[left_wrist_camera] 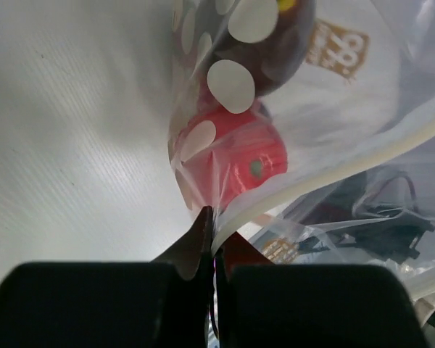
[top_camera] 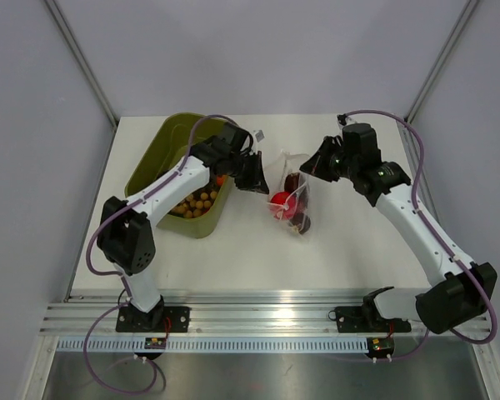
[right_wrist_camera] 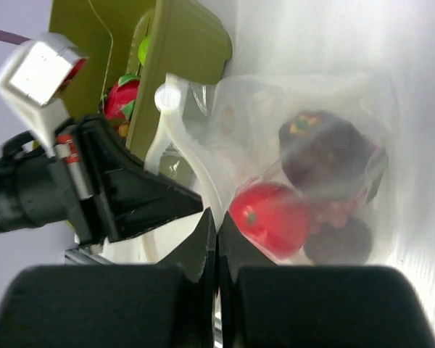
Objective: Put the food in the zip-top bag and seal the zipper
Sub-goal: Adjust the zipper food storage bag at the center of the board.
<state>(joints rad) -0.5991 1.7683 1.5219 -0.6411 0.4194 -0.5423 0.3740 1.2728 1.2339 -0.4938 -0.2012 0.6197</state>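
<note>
Left claw (left_wrist_camera: pixel 210 221) pressed together, pinching the rim of the clear dotted crinkly plastic zip-top bag (left_wrist_camera: pixel 391 94). Right claw (right_wrist_camera: pixel 216 221) pinches the opposite rim. Glossy red toy fruit (left_wrist_camera: pixel 243 156) and dark purple toy fruit (right_wrist_camera: pixel 322 148) sit inside, between both claws, over the white counter (top_camera: pixel 233 250).

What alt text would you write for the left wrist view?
Two dark fingers pinch the edge of a clear, white-dotted zip-top bag holding a red toy fruit and a dark purple one, over a white table.

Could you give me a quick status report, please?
Both shut: left gripper on the bag by its zipper, right gripper on its edge. Red and purple food inside. Green tub alongside, not blocking.
</note>
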